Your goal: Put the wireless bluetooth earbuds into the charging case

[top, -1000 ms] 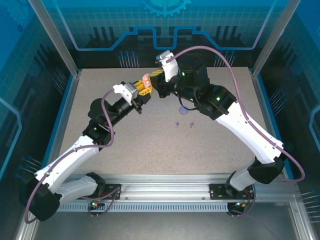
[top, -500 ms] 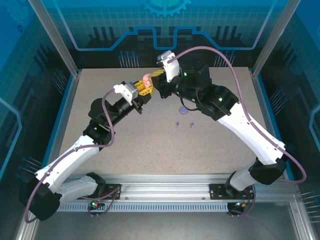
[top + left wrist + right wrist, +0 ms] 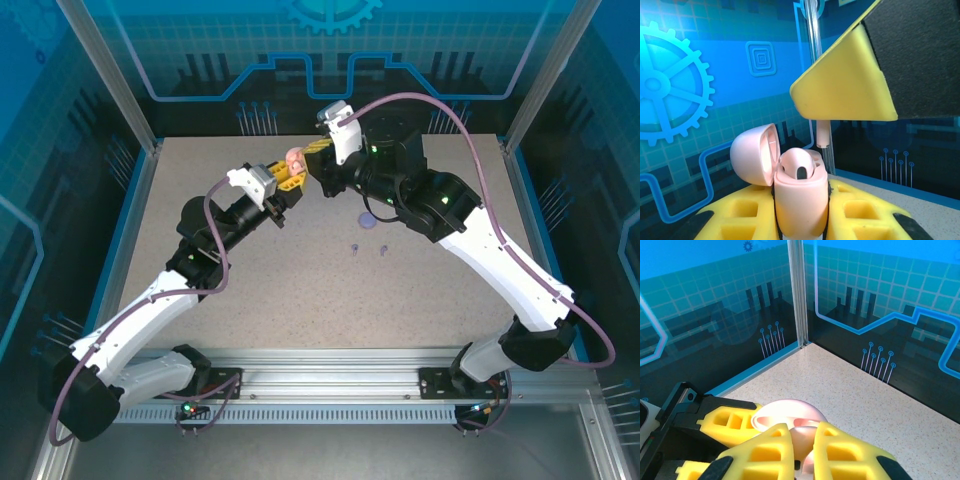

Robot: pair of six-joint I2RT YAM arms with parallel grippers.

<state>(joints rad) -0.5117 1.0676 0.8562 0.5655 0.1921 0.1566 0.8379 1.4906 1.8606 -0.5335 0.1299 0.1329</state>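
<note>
Left pincer clamps open charging case, one pink earbud seemingly seated; right pincer pinches second earbud above; two purplish earbuds untouched on table.

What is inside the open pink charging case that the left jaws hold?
One pink earbud sits in the charging case, its lid swung open. A second earbud hangs stem-down just above, in the right jaws. The other socket is hidden behind the seated earbud.
</note>
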